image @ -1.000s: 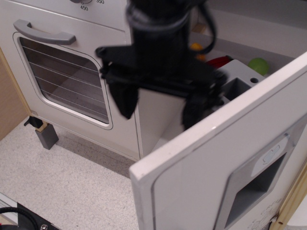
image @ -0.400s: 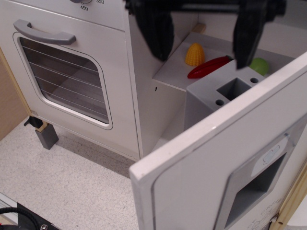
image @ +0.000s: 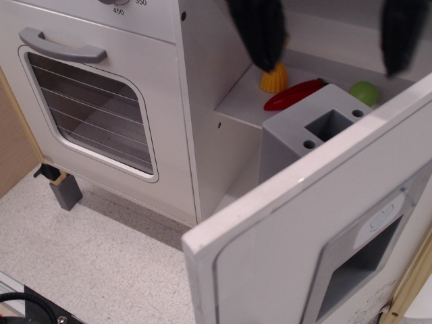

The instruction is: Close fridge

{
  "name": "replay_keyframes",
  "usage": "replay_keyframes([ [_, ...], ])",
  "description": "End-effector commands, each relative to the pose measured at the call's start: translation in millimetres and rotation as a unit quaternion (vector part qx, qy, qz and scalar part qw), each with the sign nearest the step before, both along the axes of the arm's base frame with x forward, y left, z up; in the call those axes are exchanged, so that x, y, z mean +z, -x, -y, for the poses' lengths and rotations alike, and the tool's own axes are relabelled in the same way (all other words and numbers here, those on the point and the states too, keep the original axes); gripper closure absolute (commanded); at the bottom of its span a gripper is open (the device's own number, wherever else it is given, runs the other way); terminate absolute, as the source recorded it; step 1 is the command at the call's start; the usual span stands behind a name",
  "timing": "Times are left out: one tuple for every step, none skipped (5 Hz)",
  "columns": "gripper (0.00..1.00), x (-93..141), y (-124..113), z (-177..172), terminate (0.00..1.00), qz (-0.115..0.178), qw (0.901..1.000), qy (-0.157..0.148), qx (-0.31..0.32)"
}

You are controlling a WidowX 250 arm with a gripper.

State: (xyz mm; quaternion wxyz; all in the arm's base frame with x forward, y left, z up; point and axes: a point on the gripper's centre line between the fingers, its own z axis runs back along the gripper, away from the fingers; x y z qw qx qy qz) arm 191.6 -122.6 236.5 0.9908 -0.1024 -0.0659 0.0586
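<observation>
The white toy fridge stands open. Its door swings out toward the camera at the lower right, with a grey recessed dispenser panel on its face. A grey box sits on the door's inner side. My gripper is at the top edge, above the fridge's inner shelf. Its two black fingers hang wide apart and hold nothing. The left finger covers part of a yellow toy on the shelf.
A white oven with a window and a grey horizontal handle stands at the left. A red toy and a green ball lie on the fridge shelf. A speckled floor lies below.
The gripper has risen from low in front of the fridge opening to the top of the frame and moved right. Its fingers now stand wider apart. The door has not moved.
</observation>
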Motion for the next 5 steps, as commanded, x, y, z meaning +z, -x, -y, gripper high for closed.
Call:
replay_keyframes([
  [0.00, -5.8, 9.1, 22.7, 0.00, 0.026, 0.9959, -0.013, -0.086],
  [0.00, -7.9, 8.8, 22.9, 0.00, 0.026, 0.9945, -0.029, -0.097],
  [0.00, -11.8, 1.6, 14.9, 0.00, 0.041, 0.9945, -0.056, -0.078],
  [0.00, -9.5, -9.6, -0.5, 0.00, 0.051, 0.9934, -0.082, -0.061],
  [0.00, -9.1, -18.4, -12.4, 0.00, 0.060, 0.9908, -0.113, -0.046],
])
